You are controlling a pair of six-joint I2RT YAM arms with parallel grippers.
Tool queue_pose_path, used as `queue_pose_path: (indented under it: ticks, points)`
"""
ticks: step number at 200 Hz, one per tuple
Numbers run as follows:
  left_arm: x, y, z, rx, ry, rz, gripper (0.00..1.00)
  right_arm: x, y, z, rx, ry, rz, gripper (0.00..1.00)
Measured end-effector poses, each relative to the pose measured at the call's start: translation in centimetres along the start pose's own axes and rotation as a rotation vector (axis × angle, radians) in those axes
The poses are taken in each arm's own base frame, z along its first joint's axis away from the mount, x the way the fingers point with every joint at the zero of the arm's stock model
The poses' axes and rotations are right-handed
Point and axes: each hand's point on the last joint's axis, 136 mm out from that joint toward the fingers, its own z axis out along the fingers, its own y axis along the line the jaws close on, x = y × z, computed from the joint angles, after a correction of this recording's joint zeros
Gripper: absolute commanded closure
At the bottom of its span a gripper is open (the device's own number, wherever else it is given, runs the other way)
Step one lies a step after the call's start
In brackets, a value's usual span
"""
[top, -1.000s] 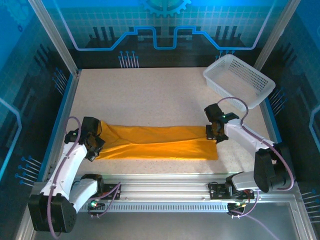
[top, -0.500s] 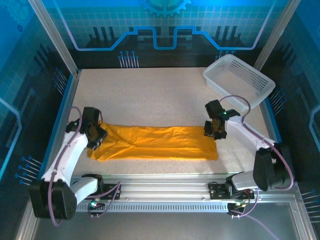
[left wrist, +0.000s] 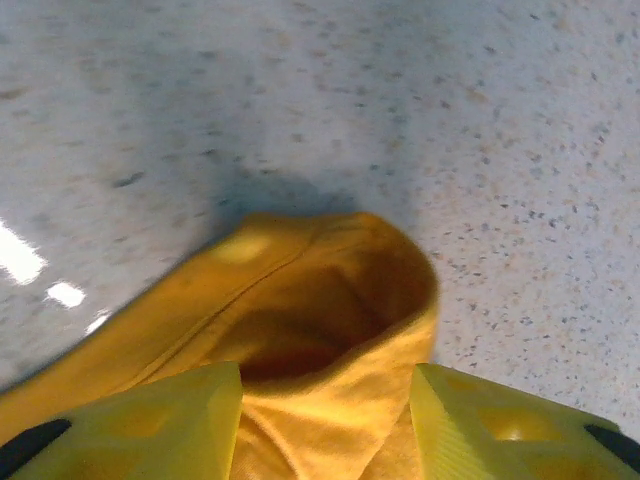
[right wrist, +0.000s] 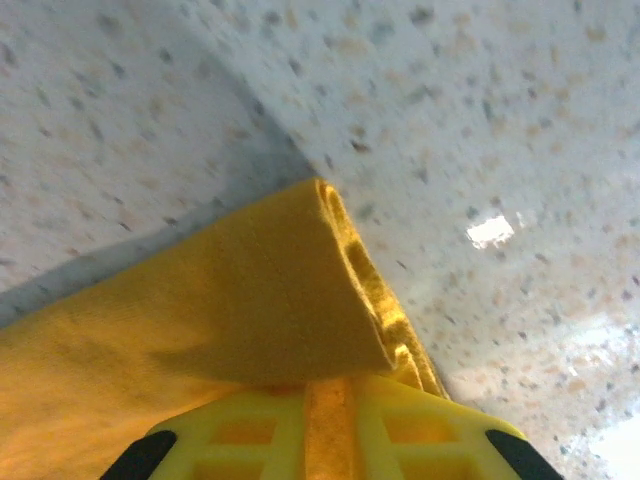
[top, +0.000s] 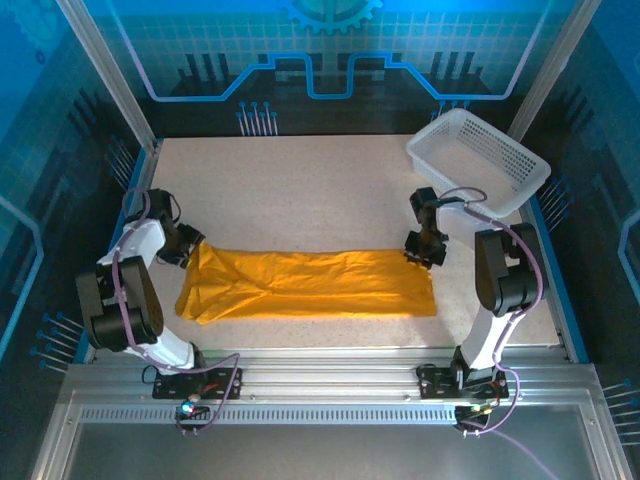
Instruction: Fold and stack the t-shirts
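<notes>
The orange-yellow t-shirt (top: 310, 285) lies folded into a long strip across the near half of the table. My left gripper (top: 190, 247) is at its far left corner. In the left wrist view, the left gripper (left wrist: 325, 430) stands open, its yellow fingers (left wrist: 170, 425) apart with a loose hump of the t-shirt (left wrist: 320, 300) between them. My right gripper (top: 421, 250) is at the strip's far right corner. In the right wrist view, the right gripper (right wrist: 330, 400) is shut on the layered edge of the t-shirt (right wrist: 200, 330), lifting it slightly off the table.
A white mesh basket (top: 459, 183) sits tilted at the back right corner, just beyond the right gripper. Blue rails border the speckled table (top: 300, 190) on the left and right. Bare tabletop lies beyond the shirt.
Both grippers have moved toward the far side, the left one farther. The shirt's left end spread and shifted with it. The strip's far edge now sits slightly farther back.
</notes>
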Motion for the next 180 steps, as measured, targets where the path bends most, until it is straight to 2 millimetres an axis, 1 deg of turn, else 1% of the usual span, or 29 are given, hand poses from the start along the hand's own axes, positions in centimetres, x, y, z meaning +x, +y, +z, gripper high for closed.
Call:
queue_pose_path:
  ticks: [10,29,41,61,82,99,108,126,140,163,180]
  points:
    - [-0.2,-0.6,0.2,0.027,-0.001,0.022,0.49,-0.1,0.1,0.0,-0.001,0.0,0.0,0.83]
    - [-0.5,-1.7,0.2,0.081,-0.01,0.076,0.54,0.0,0.1,0.1,0.0,0.008,0.0,0.83]
    - [-0.6,-1.9,0.5,0.088,-0.008,0.102,0.59,0.0,0.1,0.2,-0.001,0.011,0.001,0.83]
    - [-0.3,-1.4,1.4,0.069,0.011,0.135,0.7,0.1,0.1,0.1,0.004,0.017,0.001,0.83]
    - [-0.1,-0.9,2.1,0.049,0.026,0.153,0.79,-0.1,0.2,0.1,0.009,0.023,0.001,0.83]
    - [-0.2,-0.4,2.5,0.023,0.025,0.161,0.94,-0.2,0.2,0.0,0.02,0.025,0.002,0.83]
    - [-0.2,0.0,2.7,0.003,0.025,0.173,1.0,-0.4,0.2,-0.1,0.024,0.021,0.002,0.83]
    - [-0.7,0.6,2.7,-0.031,0.011,0.168,1.0,-0.8,0.2,-0.1,0.035,0.019,0.001,0.85]
    - [-1.3,0.7,2.5,-0.038,-0.003,0.161,1.0,-1.2,0.4,-0.2,0.039,0.019,0.001,0.88]
    - [-2.7,-0.2,2.4,-0.027,-0.023,0.151,1.0,-2.1,1.1,0.0,0.039,0.02,0.005,0.9]
    - [-3.5,-1.1,2.9,-0.014,-0.022,0.141,1.0,-3.0,1.9,0.1,0.039,0.024,0.005,0.92]
